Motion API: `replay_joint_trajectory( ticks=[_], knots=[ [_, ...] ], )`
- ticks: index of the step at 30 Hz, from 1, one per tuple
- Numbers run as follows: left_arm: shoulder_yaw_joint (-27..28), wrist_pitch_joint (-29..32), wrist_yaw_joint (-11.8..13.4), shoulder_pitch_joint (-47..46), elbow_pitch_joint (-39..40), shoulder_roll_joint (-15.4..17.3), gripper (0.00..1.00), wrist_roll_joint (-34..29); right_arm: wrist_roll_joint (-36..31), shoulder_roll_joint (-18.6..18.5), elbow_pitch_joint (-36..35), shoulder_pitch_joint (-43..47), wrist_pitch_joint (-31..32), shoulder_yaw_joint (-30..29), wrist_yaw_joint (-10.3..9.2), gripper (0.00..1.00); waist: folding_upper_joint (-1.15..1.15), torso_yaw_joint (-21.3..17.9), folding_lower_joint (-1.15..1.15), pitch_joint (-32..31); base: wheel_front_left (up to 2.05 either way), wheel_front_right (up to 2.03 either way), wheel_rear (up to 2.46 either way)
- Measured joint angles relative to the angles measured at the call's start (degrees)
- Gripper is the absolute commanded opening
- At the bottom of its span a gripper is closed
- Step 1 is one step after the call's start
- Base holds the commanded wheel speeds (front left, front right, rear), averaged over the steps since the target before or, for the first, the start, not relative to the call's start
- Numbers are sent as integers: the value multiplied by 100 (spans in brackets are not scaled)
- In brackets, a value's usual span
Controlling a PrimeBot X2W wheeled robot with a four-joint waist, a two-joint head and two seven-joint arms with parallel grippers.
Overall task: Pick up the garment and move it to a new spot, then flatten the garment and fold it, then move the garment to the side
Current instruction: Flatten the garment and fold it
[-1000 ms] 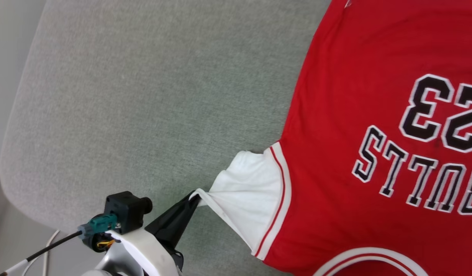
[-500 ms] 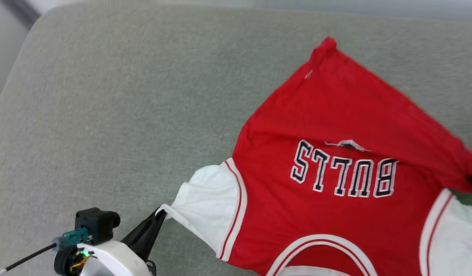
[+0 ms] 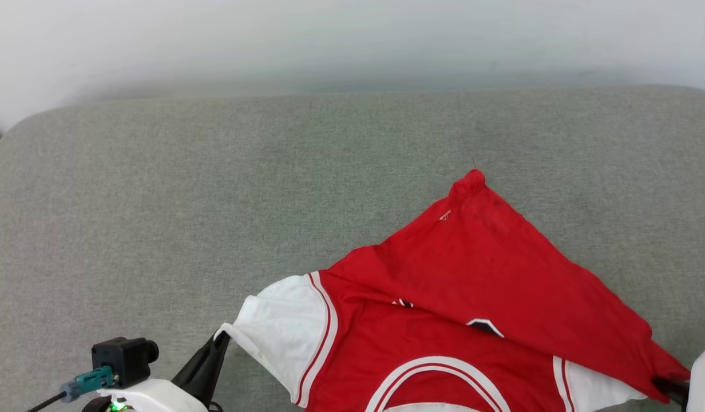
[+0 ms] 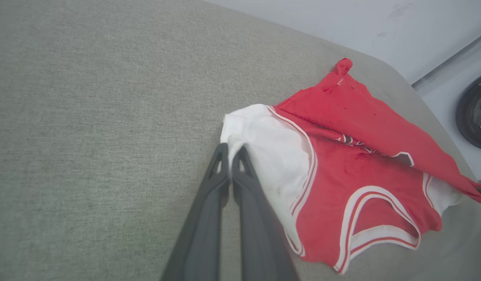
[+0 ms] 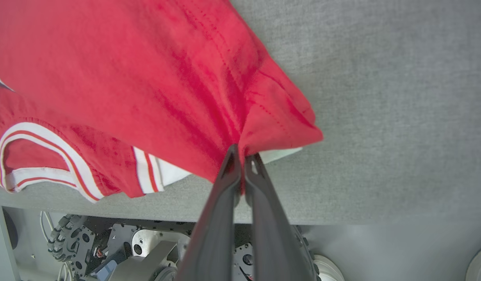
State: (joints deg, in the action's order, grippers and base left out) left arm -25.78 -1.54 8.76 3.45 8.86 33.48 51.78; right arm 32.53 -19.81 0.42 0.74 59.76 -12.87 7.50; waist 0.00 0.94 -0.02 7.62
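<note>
The garment [image 3: 478,269], a red jersey with white sleeves, lies on the grey padded surface at the lower right of the head view. Its red lower part is folded over the chest, so only scraps of the dark lettering show. My left gripper [image 3: 222,339] is shut on the edge of the white sleeve [image 4: 271,156]; the left wrist view shows the left gripper [image 4: 231,150] pinching that cloth. My right gripper [image 3: 667,382] is shut on a red hem corner. In the right wrist view the right gripper [image 5: 243,156] bunches the garment [image 5: 146,70] at its tips.
The grey padded surface [image 3: 215,200] reaches back to a pale wall [image 3: 329,40] and has wide bare room left of the garment. Its near edge runs just under my right gripper, with the robot's wheeled base [image 5: 107,246] below. A dark round object [image 4: 476,113] sits beyond the far corner.
The head camera has swung up and right. The red lower part now lies over the number and most of the lettering. My right gripper has come into view. The left grip is unchanged.
</note>
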Motion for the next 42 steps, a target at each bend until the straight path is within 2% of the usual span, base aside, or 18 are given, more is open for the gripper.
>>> replay_joint_trajectory(
  ticks=[6, 7, 8, 9, 15, 20, 27, 35, 42],
  knots=[
    [-88, -24, 4, 18, -47, -114, 0, 22, 46, 81, 75, 423, -336, 107, 0, 0, 0, -117, 0, -151, 0, 0, 0],
    [-98, -24, 3, 18, -54, -116, 0, 16, 78, 80, 100, 444, -375, 136, 0, 5, 0, -122, 0, -159, 0, 0, 0],
    [-103, -24, -2, 18, -55, -116, 0, 15, 109, 75, 101, 450, -458, 168, 0, 73, 0, -122, 0, -159, 0, 0, 0],
    [-108, -24, -2, 18, -54, -116, 0, 15, 136, 62, 97, 446, -553, 199, 0, 100, 0, -119, 0, -156, 0, 0, 0],
    [-136, -20, 15, 5, 14, -71, 0, -69, 519, -163, -60, 272, -733, 388, 0, 100, 0, -54, 1, -74, 0, 0, 0],
    [-188, 5, 19, -45, 141, -67, 0, -124, 687, -392, -456, -243, -712, 528, 0, 100, 0, 66, 1, 57, 0, 0, 0],
    [-301, 86, -7, -302, 330, -78, 0, -279, 475, -568, -686, -1321, -469, 998, 0, 100, 0, 334, 2, 397, 0, 0, 0],
    [-503, 136, -122, -711, 391, -234, 0, -432, -190, -527, 89, -2634, -280, 1415, 0, 100, 0, 847, 3, 906, 0, 0, 0],
    [-656, 127, -220, -940, 327, -423, 0, -514, -566, -656, 1033, -3284, -209, 1848, 0, 100, 0, 1349, 3, 1316, 0, 0, 0]
  ],
)
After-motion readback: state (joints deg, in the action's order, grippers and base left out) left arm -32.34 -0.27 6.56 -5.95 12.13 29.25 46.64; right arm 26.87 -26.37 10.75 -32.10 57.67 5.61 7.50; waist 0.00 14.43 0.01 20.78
